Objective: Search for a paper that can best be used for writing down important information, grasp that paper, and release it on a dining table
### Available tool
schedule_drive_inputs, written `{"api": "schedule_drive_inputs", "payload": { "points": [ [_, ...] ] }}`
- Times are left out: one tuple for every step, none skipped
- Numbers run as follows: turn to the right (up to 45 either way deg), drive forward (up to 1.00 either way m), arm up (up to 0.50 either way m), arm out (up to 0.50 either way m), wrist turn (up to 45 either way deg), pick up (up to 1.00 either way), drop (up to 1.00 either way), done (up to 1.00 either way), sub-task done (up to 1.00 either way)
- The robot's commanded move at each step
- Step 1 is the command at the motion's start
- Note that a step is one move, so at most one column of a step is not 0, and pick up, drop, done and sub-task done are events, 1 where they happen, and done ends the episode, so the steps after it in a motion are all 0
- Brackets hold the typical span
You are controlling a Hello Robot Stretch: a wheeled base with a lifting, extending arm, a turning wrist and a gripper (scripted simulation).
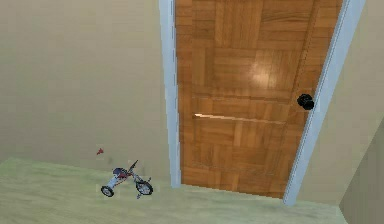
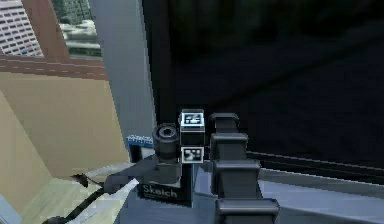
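a wooden door (image 1: 250,90) with a black knob (image 1: 305,101) stands close ahead, and a small tricycle (image 1: 127,182) sits on the floor (image 1: 50,185) to its left, near the beige wall (image 1: 80,80).

out to the side, the arm (image 2: 235,170) reaches toward a big dark pane (image 2: 280,80). a grey frame (image 2: 125,70) stands left of that pane, with a window (image 2: 60,25) at the far left. the gripper (image 2: 110,182) points left, low in the arm side view. a pale flat shape (image 2: 100,207) lies just at its fingers — it might be the paper, but i cannot tell, so i cannot say for sure where the paper is. nor can i tell how wide the gripper stands, or whether it has hold of anything.

what could go wrong, as i judge it:
- driving straight on would bump the base into the door, which is very near.
- veering left could run over the tricycle or shove it along the floor.
- turning the base with the arm out could swing the arm or gripper into the grey frame or the dark pane — and if a sheet is in hand, that knock could brush it loose before the dining table is reached.
- if the pale shape is the paper and is not gripped, driving off would leave it behind.
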Motion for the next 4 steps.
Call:
{"api": "schedule_drive_inputs", "payload": {
  "points": [
    [0.0, 0.00, 0.00, 0.00, 45.0, 0.00, 0.00, 0.00, 0.00],
    [0.0, 0.00, 0.00, 0.00, 45.0, 0.00, 0.00, 0.00, 0.00],
    [0.0, 0.00, 0.00, 0.00, 6.0, 0.00, 0.00, 0.00, 0.00],
    [0.0, 0.00, 0.00, 0.00, 0.0, 1.00, 0.00, 0.00, 0.00]
  ]
}}
